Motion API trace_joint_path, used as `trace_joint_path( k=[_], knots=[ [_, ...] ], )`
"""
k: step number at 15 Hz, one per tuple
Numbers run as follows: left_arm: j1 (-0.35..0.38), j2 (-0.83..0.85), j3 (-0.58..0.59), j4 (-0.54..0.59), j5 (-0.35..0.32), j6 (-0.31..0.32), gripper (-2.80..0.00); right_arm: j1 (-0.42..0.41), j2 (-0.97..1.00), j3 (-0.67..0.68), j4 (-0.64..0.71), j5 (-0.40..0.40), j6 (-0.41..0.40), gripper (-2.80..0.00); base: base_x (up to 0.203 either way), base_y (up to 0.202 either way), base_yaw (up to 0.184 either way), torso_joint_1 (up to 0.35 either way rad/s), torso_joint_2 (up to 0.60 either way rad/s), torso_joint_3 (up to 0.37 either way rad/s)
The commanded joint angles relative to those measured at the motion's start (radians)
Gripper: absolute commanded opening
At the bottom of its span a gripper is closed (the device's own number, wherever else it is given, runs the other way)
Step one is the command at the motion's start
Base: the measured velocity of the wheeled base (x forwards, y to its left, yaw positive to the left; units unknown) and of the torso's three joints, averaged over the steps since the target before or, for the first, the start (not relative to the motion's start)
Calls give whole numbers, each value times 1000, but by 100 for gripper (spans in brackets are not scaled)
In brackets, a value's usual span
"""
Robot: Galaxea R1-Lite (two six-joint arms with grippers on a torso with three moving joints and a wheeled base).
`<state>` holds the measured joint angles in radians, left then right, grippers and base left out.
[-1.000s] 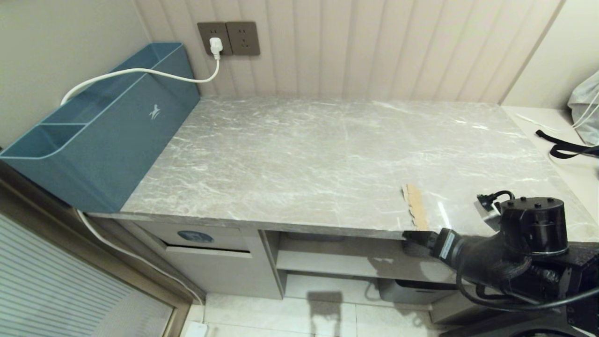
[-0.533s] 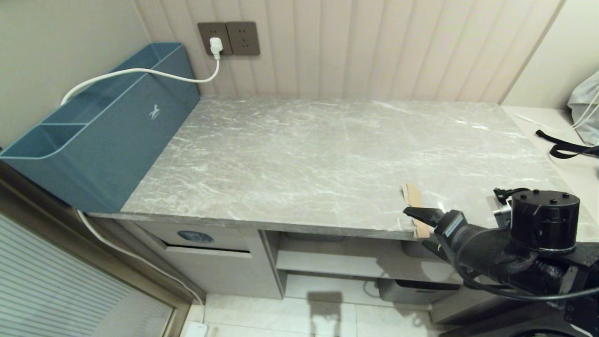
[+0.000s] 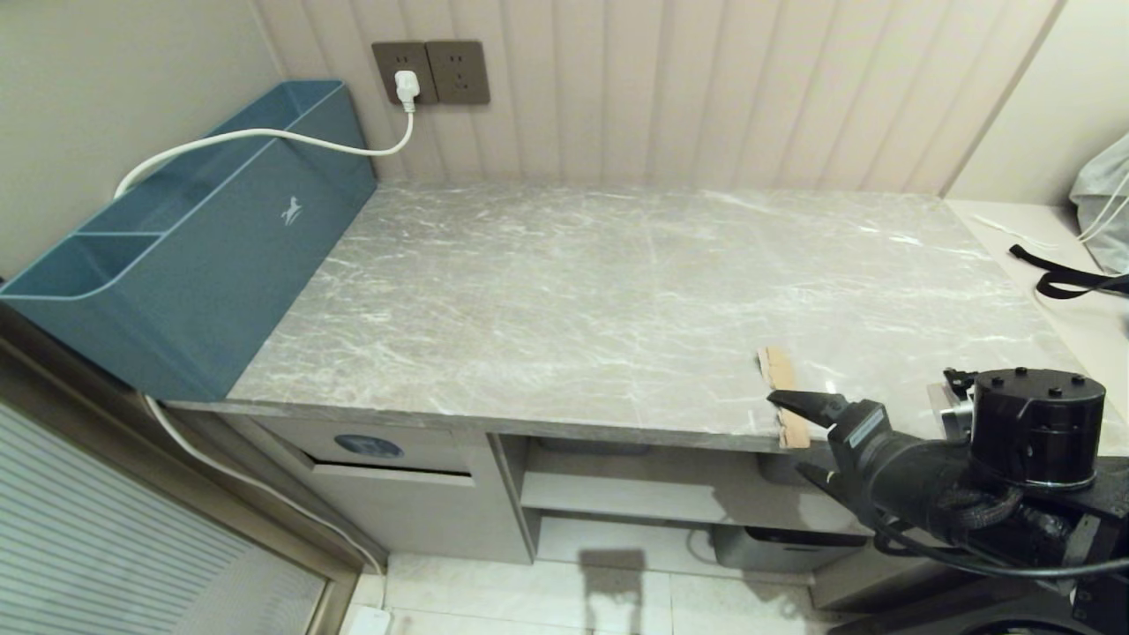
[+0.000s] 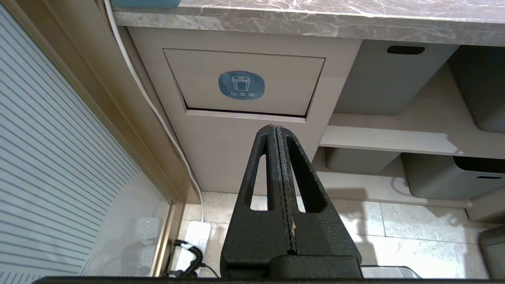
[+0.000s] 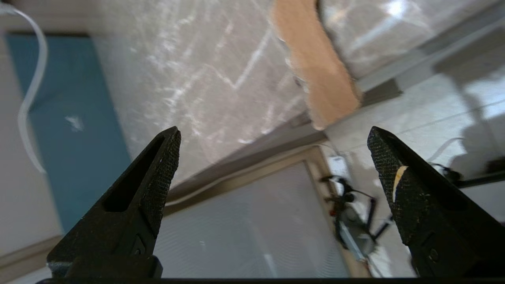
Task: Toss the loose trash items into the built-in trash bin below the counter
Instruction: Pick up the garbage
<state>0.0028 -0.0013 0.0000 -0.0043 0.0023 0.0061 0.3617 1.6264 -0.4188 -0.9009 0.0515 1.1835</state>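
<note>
Cardboard scrap [image 3: 784, 393] lies flat at worktop [image 3: 564, 300] front edge, one end overhanging. Right claw [image 3: 803, 437] fingers spread wide, just beside overhang, empty. Straddle the overhanging end, one finger above, one below, then close. Left claw [image 4: 281, 130] pressed together, parked facing trash bin flap [image 4: 244, 85].

Grey marble counter [image 3: 573, 291]: brown cardboard scrap [image 3: 784, 392] overhanging front edge, blue box [image 3: 190, 256] at left end.

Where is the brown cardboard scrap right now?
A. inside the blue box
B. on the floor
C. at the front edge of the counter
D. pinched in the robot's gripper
C: the cardboard scrap lies at the front edge of the counter, poking slightly past it, with the open right gripper beside it.
</note>
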Motion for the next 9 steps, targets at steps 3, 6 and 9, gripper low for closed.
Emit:
trace_joint_path(
  k=[3,6,9],
  knots=[
    [0,0,2,0,-1,0,-280,0,-5,34,-62,-1,73,0,0,0,0,0,0,0],
    [0,0,2,0,1,0,-280,0,-5,57,-89,-2,92,0,0,0,0,0,0,0],
    [0,0,2,0,-1,0,-280,0,-5,57,-105,-2,93,0,0,0,0,0,0,0]
  ],
)
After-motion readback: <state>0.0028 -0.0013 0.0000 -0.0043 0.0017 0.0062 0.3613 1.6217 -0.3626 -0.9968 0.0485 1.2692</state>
